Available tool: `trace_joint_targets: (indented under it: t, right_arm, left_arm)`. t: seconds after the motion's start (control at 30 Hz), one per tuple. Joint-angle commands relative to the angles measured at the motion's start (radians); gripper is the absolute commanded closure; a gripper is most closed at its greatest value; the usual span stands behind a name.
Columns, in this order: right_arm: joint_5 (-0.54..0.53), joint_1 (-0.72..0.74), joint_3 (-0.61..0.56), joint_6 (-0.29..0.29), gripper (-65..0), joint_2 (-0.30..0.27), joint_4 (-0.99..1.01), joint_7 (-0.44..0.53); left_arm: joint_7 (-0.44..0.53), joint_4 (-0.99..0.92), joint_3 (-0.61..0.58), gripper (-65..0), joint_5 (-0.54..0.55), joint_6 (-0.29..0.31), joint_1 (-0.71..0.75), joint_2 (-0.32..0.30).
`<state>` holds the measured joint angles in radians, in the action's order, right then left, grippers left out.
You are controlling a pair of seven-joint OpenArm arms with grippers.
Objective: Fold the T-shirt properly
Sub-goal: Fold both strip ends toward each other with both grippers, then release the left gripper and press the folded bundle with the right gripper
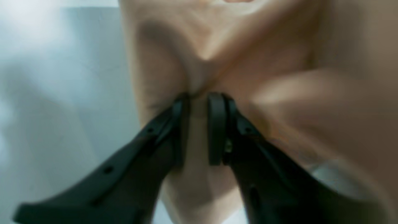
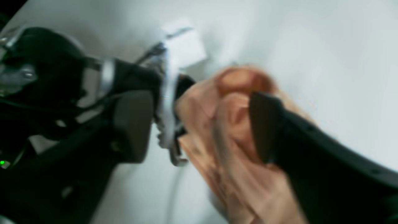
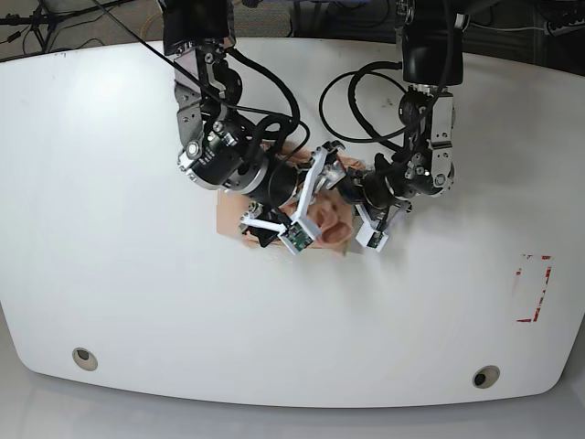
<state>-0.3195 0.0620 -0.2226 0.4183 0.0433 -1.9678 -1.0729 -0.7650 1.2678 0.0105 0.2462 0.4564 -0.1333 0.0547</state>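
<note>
Black fingers of our left end effector (image 1: 199, 99) fill the lower half of the left wrist view, drawn close together with a fold of the T-shirt (image 1: 217, 56) pinched between their tips; we are grasping the cloth there, and it gathers into creases running up and away from the pinch. Our right end effector (image 2: 199, 124) stands released in the right wrist view: one finger sits at centre left, the other at right, with a wide gap between them. Peach cloth lies in that gap and against the right finger, but the jaws are not closed on it.

Outward from the tools, the base view shows the T-shirt (image 3: 334, 224) bunched into a small wrinkled heap near the middle of the white surface (image 3: 110, 256), mostly hidden under both wrists, which crowd close over it. Only a flat peach edge shows at the heap's left side.

We judge the fold to be partly done at best: the shirt is compact, but it is rumpled rather than flat and squared. Smoothing, and probably a tidier final fold, seem to be left.
</note>
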Motion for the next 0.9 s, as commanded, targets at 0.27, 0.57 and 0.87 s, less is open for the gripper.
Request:
trace_joint_targets:
  t: [0.27, 0.57, 0.87]
  right_arm:
    - [-0.020, -0.038, 0.033, 0.007, -50.3, -0.039, -0.020, 0.144]
    - [-0.022, -0.086, 0.121, 0.012, -48.7, -0.099, -0.041, 0.173]
    - [-0.022, -0.110, 0.193, 0.041, -48.7, -0.112, -0.049, 0.173]
  left_arm:
    - [-0.123, 0.072, -0.004, -30.6, -0.078, -0.018, 0.019, 0.001]
    - [-0.126, 0.260, -0.004, -37.5, -0.014, -0.018, 0.019, 0.007]
    - [-0.123, 0.467, -0.001, -37.5, 0.081, -0.015, 0.019, -0.054]
